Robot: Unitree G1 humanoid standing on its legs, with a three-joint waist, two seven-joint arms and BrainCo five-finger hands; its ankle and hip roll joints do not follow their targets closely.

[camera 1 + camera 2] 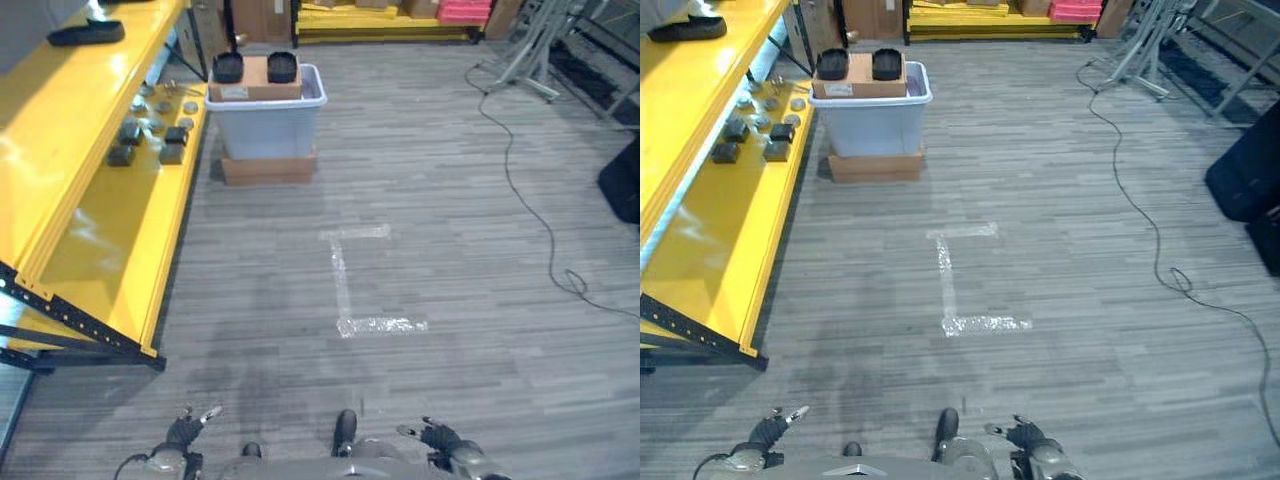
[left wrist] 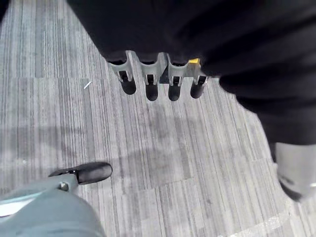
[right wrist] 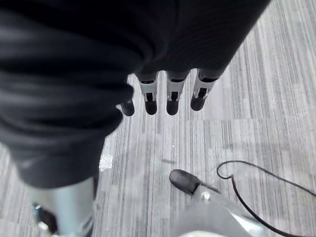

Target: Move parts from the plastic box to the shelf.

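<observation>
Ahead left: plastic box (image 1: pixel 265 125) beside shelf (image 1: pixel 90 190); taped floor (image 1: pixel 420 200) open.

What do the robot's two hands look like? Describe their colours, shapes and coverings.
Each hand has slim silver fingers ending in rounded dark tips, set in a row, with a thumb apart. A dark ribbed cover wraps the back and wrist of the left hand and the right hand. The two look alike.
</observation>
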